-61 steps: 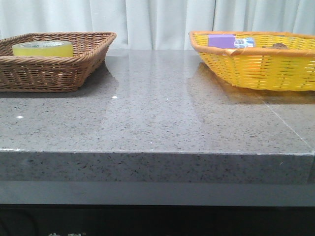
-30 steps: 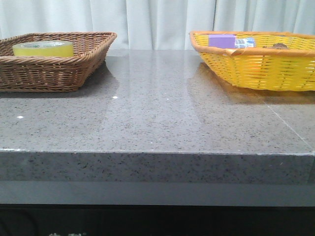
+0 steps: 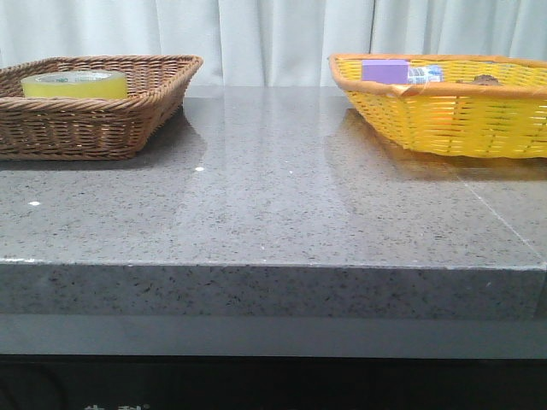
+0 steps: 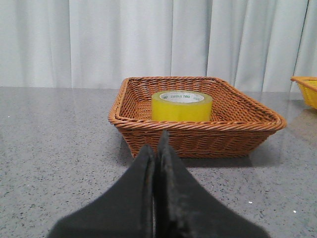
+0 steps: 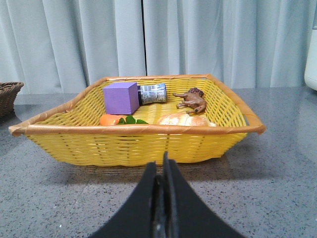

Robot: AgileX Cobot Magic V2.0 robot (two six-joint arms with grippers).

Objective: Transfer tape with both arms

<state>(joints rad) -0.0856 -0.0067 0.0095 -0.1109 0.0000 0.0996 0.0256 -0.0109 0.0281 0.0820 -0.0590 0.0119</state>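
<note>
The yellow tape roll (image 3: pixel 74 84) lies flat in the brown wicker basket (image 3: pixel 94 128) at the table's back left. It also shows in the left wrist view (image 4: pixel 181 105), inside that basket (image 4: pixel 198 134). My left gripper (image 4: pixel 156 145) is shut and empty, low over the table in front of the brown basket. My right gripper (image 5: pixel 159 166) is shut and empty, in front of the yellow basket (image 5: pixel 133 144). Neither arm shows in the front view.
The yellow basket (image 3: pixel 444 111) at the back right holds a purple box (image 5: pixel 121 97), a small jar (image 5: pixel 151 93), a toy lion (image 5: pixel 190 101), bread (image 5: pixel 182 119) and an orange vegetable (image 5: pixel 114 119). White curtains hang behind the grey stone table (image 3: pixel 273 213).
</note>
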